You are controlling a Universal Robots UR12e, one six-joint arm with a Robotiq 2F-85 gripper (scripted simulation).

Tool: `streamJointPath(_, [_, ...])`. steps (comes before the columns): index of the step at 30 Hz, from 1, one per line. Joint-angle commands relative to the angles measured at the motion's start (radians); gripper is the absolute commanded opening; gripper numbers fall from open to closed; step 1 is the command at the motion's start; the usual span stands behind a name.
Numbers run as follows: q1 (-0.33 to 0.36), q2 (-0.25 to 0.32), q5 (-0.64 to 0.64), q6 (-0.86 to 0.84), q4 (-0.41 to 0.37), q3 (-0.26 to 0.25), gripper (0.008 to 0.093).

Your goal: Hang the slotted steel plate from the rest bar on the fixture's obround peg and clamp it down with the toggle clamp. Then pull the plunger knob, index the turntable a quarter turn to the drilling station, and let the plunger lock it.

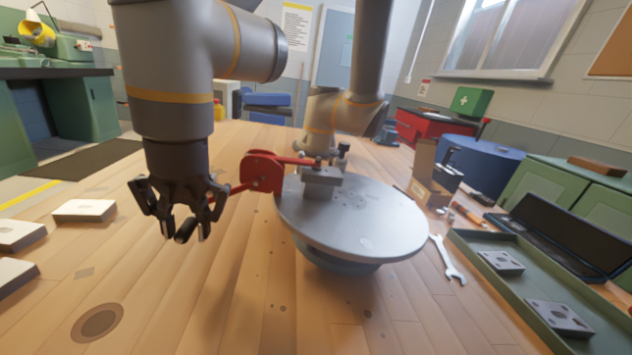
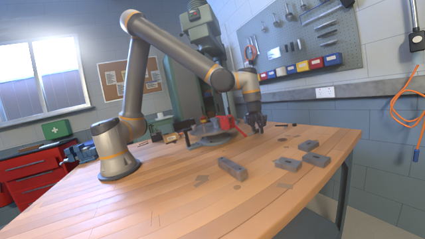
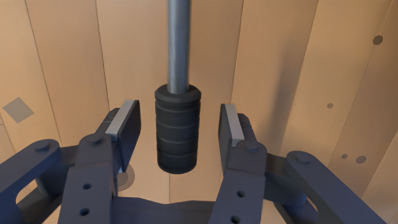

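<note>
My gripper (image 1: 185,229) (image 2: 256,130) (image 3: 179,130) hangs low over the bench, left of the grey turntable (image 1: 354,215) (image 2: 210,132), with the black ribbed grip (image 1: 186,229) (image 3: 177,128) of the red toggle clamp's (image 1: 262,171) (image 2: 226,121) handle lying between its fingers. The handle's rod runs from the grip back to the clamp body at the turntable's edge. A grey steel plate (image 1: 321,176) sits on the fixture behind the clamp. The plunger knob (image 1: 343,147) stands at the turntable's far side. The gripper is open and holds nothing.
The bench surface lies close under the fingers. Spare plates (image 1: 84,210) (image 2: 309,145) lie on the bench to the left, and the rest bar (image 2: 232,168) farther back. A wrench (image 1: 449,259) and a green tray (image 1: 535,289) lie right of the turntable.
</note>
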Motion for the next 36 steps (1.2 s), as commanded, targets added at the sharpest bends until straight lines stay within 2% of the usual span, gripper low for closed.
streamJointPath(1, [0.000, -0.002, 0.000, 0.000, 0.001, -0.001, 0.0530])
streamJointPath(12, [0.000, -0.025, 0.000, 0.000, 0.032, -0.010, 0.0530])
streamJointPath(36, [0.000, -0.107, 0.000, 0.000, 0.158, -0.053, 0.0530])
